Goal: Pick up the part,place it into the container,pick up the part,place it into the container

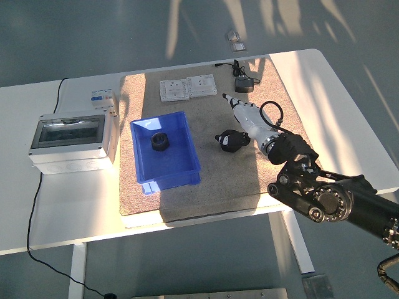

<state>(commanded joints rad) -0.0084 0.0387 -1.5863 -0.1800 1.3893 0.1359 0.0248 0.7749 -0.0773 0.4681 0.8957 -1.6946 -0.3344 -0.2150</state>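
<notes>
Right hand [240,121] at the loose part [229,141]

We see its fingers spread wide open at the part, just right of the blue bin [182,163]; a second part [160,141] lies inside the bin.

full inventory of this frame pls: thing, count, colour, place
table: 1, white, fills the view
mat: 1, beige, table centre
container: 1, blue, left part of mat
parts: 2, black; one in the container, one on the mat right of it
wall sockets: 2, white, far edge of mat
power adapter: 1, black, far right of mat
enclosure box: 1, grey, table left
circuit breaker: 1, white and blue, behind box
right hand: 1, white and black, over the mat beside the loose part
</notes>
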